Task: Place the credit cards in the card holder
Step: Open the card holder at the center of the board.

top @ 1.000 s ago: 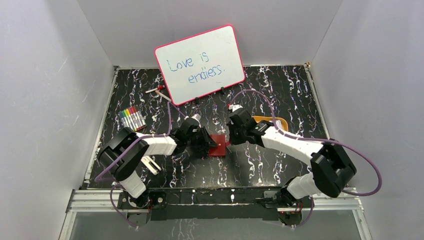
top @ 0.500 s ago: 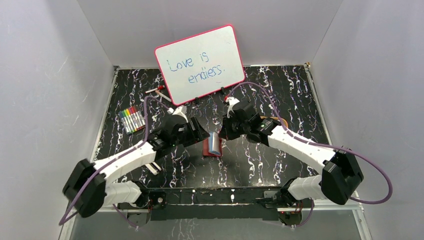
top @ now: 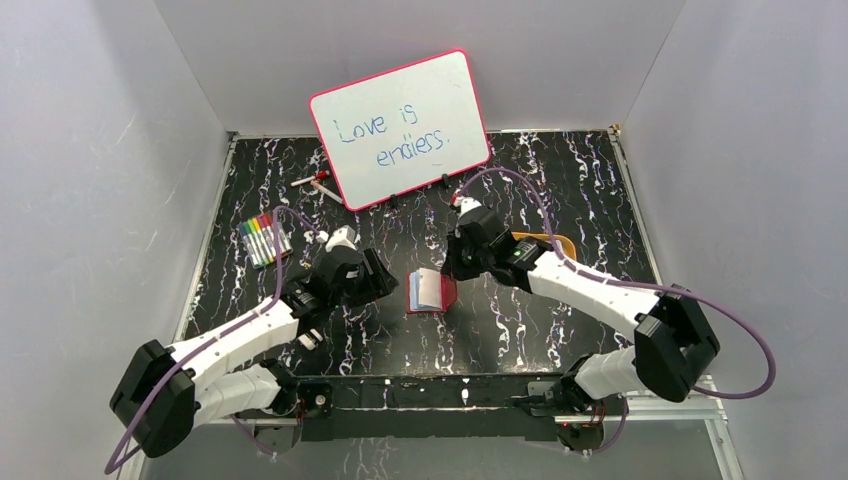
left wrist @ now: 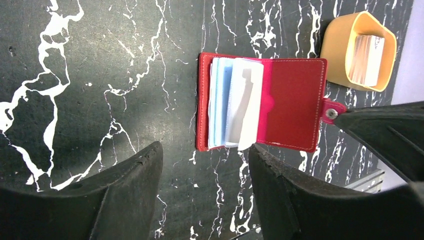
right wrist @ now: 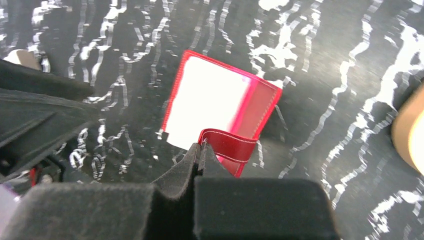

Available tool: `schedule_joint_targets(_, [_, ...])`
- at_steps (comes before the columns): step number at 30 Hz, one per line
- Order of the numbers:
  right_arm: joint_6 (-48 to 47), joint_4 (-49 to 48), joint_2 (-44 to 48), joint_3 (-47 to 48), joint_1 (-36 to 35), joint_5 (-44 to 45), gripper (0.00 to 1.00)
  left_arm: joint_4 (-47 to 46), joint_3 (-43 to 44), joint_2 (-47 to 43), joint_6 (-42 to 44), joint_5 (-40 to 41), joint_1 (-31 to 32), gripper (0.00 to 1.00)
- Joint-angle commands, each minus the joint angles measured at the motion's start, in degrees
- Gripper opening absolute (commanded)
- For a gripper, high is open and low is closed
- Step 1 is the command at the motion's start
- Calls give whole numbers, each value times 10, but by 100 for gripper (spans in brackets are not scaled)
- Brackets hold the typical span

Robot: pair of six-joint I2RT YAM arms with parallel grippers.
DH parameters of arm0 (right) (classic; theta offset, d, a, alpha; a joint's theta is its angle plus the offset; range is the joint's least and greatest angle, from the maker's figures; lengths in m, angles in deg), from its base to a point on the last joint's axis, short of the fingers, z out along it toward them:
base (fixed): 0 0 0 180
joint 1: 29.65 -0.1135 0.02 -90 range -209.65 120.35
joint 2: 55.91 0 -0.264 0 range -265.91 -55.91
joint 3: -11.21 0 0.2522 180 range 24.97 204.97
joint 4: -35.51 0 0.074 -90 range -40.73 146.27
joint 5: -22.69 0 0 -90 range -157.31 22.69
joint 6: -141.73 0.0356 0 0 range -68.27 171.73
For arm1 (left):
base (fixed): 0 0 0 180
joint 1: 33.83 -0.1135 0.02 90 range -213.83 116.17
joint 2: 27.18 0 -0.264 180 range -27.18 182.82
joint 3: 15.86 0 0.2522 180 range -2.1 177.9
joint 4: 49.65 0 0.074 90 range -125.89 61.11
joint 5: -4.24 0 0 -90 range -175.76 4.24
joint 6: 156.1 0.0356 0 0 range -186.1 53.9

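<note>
Black marbled table [top: 560, 180], card holder [left wrist: 292, 107] lying open.
Right gripper [right wrist: 201, 150] is pinched tight on its snap tab [left wrist: 332, 111], left gripper [left wrist: 205, 157] spread wide just beside it.

Black marbled table [top: 560, 170]: card holder [top: 432, 291], yellow tray [top: 550, 241], markers [top: 265, 238], whiteboard [top: 400, 128].

card holder [left wrist: 295, 105]: red cover, pale blue and white pockets | bench [left wrist: 100, 75]: black, white marble veining | tray [left wrist: 340, 45]: yellow-orange | credit cards [left wrist: 367, 60]: whitish | whiteboard [top: 400, 128]: white, pink frame, blue writing | markers [top: 265, 238]: mixed colours | arms [top: 590, 290]: white, black joints
</note>
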Motion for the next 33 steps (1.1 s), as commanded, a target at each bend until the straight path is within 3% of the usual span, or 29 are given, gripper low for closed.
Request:
schedule_joint_targets(1, [10, 66, 50, -26, 1, 112, 0, -13, -2, 19, 16, 7, -1, 61])
schedule_joint_targets(6, [22, 119, 66, -64, 18, 143, 4, -22, -9, 25, 19, 6, -1, 61])
schedule_joint_targets(7, [22, 127, 70, -66, 19, 147, 10, -23, -9, 25, 20, 6, -1, 61])
schedule_joint_targets(8, [22, 135, 74, -65, 19, 151, 28, -24, -10, 26, 21, 5, -1, 61])
schedule_joint_targets(10, [20, 156, 87, -53, 19, 160, 50, -20, -9, 25, 22, 6, -1, 61])
schedule_joint_targets(13, [-4, 156, 124, -22, 15, 137, 66, -16, -9, 20, 26, 10, -1, 61])
schedule_joint_targets(16, [-22, 136, 130, 14, 5, 97, 70, -13, -9, 10, 29, 20, -1, 61])
schedule_joint_targets(24, [-9, 92, 25, 99, -62, 76, 72, 15, -1, -1, 23, 48, -1, 61])
schedule_joint_targets(26, [-4, 96, -22, 121, -75, 82, 78, 23, -7, -13, 15, 58, -1, 61])
schedule_joint_targets(28, [7, 99, -52, 132, -77, 101, 97, 25, -18, -28, 5, 68, -1, 60])
schedule_joint_targets(33, [17, 80, -101, 130, -78, 142, 99, 28, -42, -65, -14, 88, -1, 60])
